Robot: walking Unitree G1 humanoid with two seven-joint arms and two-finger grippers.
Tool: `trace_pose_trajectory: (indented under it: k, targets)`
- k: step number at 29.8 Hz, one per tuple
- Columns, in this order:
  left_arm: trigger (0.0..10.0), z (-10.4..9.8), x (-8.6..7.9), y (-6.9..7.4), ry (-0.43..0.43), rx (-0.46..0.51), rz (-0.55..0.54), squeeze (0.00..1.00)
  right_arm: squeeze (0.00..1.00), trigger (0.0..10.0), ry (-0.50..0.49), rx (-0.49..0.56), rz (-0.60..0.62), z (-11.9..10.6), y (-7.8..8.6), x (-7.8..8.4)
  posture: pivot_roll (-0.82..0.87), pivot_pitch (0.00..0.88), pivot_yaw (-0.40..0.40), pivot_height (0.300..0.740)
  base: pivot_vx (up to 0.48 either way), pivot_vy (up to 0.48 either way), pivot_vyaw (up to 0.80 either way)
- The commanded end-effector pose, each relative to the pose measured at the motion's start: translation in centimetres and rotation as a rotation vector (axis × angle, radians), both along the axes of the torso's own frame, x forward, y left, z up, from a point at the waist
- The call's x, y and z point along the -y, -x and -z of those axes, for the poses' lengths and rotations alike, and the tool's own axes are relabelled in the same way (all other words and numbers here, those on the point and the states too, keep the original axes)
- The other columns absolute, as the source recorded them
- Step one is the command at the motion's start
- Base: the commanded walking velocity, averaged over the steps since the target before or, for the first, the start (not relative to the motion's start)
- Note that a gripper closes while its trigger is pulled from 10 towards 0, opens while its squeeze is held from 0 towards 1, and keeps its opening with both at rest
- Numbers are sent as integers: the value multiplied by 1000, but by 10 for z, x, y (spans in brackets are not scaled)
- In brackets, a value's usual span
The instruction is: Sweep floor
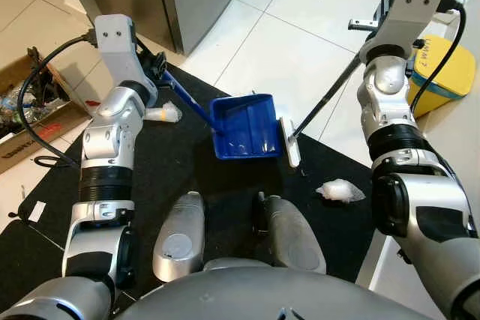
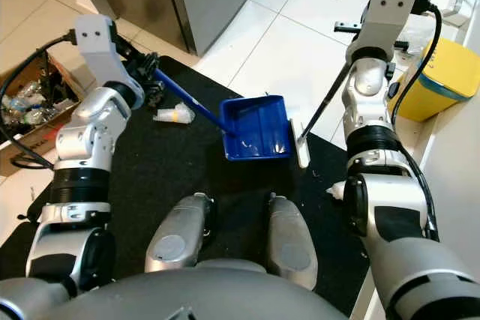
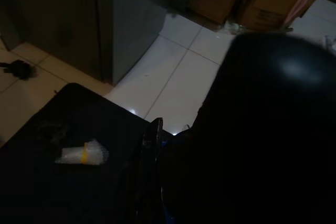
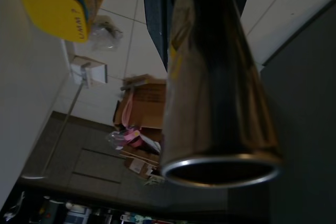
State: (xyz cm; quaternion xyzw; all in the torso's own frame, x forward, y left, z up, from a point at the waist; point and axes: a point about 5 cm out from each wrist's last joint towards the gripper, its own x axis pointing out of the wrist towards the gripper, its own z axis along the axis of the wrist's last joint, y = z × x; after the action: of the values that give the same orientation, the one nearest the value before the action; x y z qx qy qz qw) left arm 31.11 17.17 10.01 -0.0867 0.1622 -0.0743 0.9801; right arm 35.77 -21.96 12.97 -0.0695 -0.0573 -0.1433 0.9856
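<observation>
On the black floor mat, the left tool grips the blue plastic dustpan by its long handle. Right of it, the right tool grips the dark-handled broom, its white head touching the pan's right edge. Crumpled white trash lies near right.

Dustpan blocks mat centre; wrapper beside.

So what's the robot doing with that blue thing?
It is sweeping. Its left end effector holds the handle of a blue dustpan resting on the black mat. Its right end effector holds a broom whose head sits at the pan's edge. Two crumpled wrappers lie unswept.
</observation>
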Motion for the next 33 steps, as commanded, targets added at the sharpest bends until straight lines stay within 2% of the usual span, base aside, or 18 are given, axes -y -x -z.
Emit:
trace_pose_trajectory:
  k: [1,29,33]
  targets:
    - [10000,-7,6,-5,30,27,33,0,0,10000,12,2,31,-4,-1,6,238,0,-14,740,285,-382,0]
    - [10000,-8,8,-8,45,29,58,0,0,10000,-17,12,34,-3,1,11,223,0,-13,740,307,-365,-15]
    - [10000,-8,9,-8,46,30,62,0,0,10000,-26,15,28,-3,1,10,223,0,-13,740,314,-360,-550]
